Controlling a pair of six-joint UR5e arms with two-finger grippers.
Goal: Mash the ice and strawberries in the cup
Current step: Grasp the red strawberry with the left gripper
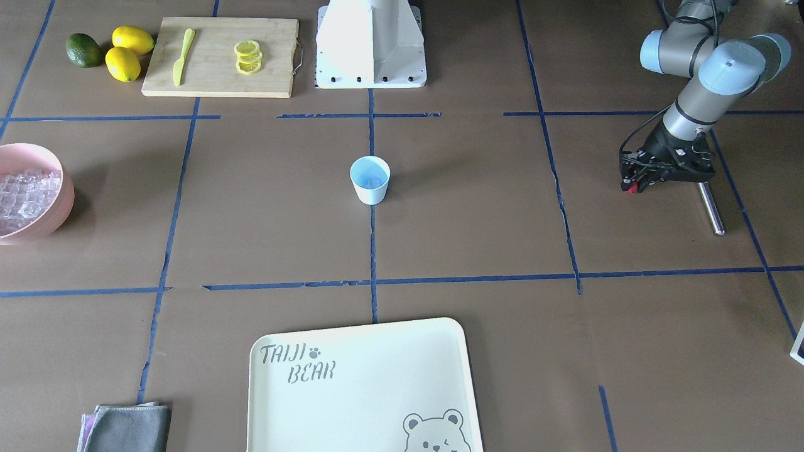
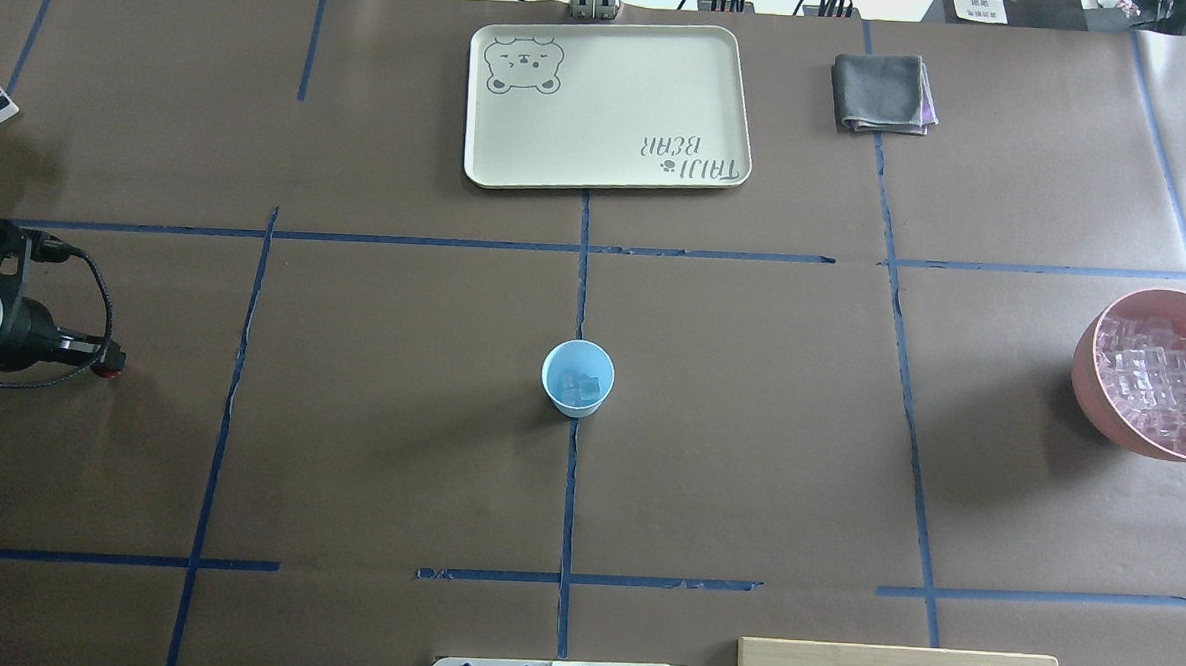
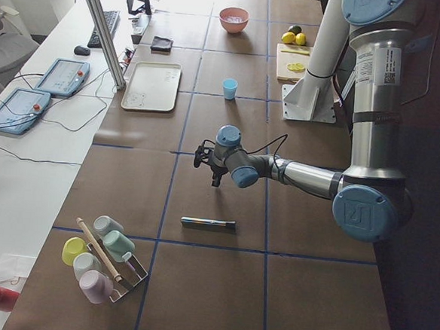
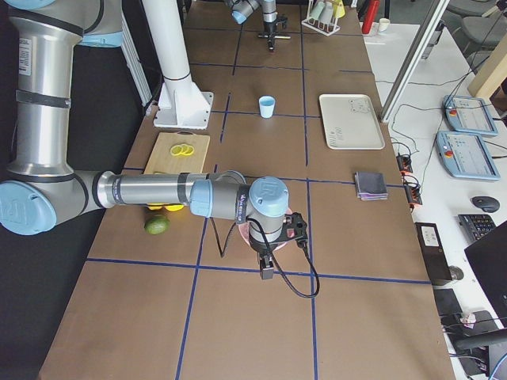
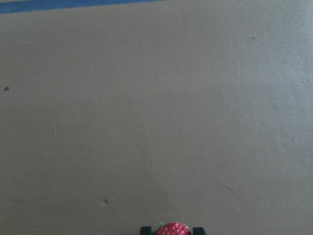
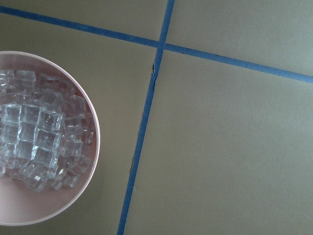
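The brown-covered table (image 1: 477,207), crossed with blue tape lines, carries a cream bear-printed tray (image 1: 377,389) at its operator edge and a wooden cutting board (image 1: 213,78) at the robot's edge. A pink bowl (image 2: 1087,367) heaped with ice (image 6: 34,142) stands at the end on the robot's right. The cup (image 2: 577,377) stands upright at the table's middle on a tape line, and a few clear cubes lie on its blue bottom. The left gripper (image 1: 631,184) hangs over the table's left end, well apart from the cup, its jaws pinched on the strawberry (image 5: 173,229), which sits between the two dark fingertips with a speck of green at its side. A metal rod (image 1: 711,208) lies flat on the cover just beside that gripper. The right gripper (image 4: 268,269) shows only in the right side view, near the pink bowl, and whether it is spread or closed cannot be told; its wrist camera looks down on the bowl and shows no fingers.
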